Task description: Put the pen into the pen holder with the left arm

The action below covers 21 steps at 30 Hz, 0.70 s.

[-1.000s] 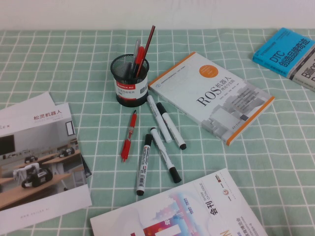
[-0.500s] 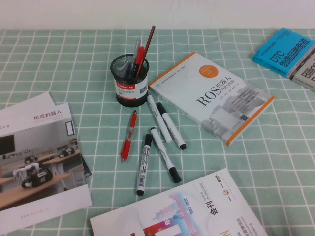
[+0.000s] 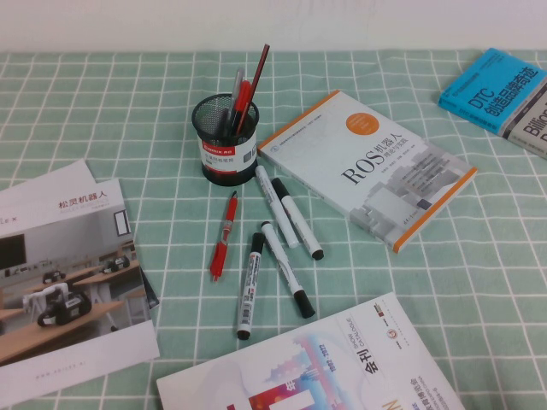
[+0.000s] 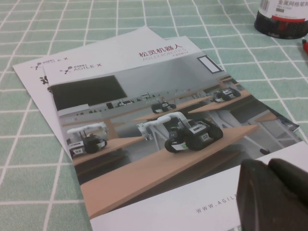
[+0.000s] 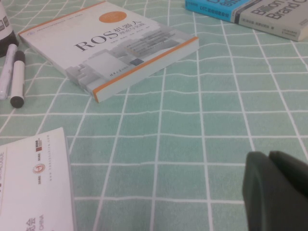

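Since nothing has shifted across the last second in the high view, the task has not started: slim red pen with translucent barrel lies flat on the green-and-white checked counter, just in front of the small round black wire-mesh pen holder with the red-and-white label, near it but not touching. Holder already stands upright with a few pens and a long dark-red pencil inside. White markers with black caps lie just to the right of the red pen, close beside it, so a pick has to avoid them. Neither arm shows in the high view. Left claw appears only as a dark blurred mass at the edge of its wrist view, hovering over the robot brochure on the left of the counter, well apart from the pen; it is shut and empty. Right claw likewise a dark shape at the frame edge over bare cloth, near the white ROS book with orange edging; also shut and empty, looks parked. Judgement: zero progress, next step is the left arm reaching across toward the pen.
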Available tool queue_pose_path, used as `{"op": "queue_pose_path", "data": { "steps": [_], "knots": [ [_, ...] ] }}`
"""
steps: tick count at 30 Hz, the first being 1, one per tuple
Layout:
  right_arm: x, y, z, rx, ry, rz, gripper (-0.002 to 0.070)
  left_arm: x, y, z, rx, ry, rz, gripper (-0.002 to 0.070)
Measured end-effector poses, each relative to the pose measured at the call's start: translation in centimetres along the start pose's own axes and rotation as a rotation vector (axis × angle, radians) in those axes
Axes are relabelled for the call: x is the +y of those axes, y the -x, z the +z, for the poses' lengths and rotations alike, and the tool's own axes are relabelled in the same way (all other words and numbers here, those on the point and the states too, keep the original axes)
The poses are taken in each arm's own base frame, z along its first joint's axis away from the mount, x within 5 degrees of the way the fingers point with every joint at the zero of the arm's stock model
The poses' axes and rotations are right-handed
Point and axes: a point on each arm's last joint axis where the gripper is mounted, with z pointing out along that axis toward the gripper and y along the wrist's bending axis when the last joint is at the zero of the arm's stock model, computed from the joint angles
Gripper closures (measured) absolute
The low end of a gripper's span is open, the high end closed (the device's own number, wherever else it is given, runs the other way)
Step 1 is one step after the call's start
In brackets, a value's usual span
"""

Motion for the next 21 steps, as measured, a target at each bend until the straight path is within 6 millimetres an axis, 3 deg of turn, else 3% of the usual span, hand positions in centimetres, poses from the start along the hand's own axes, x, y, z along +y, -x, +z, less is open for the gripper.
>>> {"op": "queue_pose_path", "data": {
  "steps": [5, 15, 21],
  "knots": [
    [0.0, 0.0, 0.0, 0.000, 0.000, 0.000, 0.0698, -0.1, 0.1, 0.0, -0.007, -0.012, -0.044, 0.0675],
    [0.0, 0.0, 0.0, 0.000, 0.000, 0.000, 0.0698, -0.9, 1.7, -0.2, -0.159, -0.160, -0.626, 0.0675],
    [0.0, 0.0, 0.0, 0.000, 0.000, 0.000, 0.0698, -0.7, 2.2, -0.3, -0.217, -0.161, -0.704, 0.0676]
  ]
}}
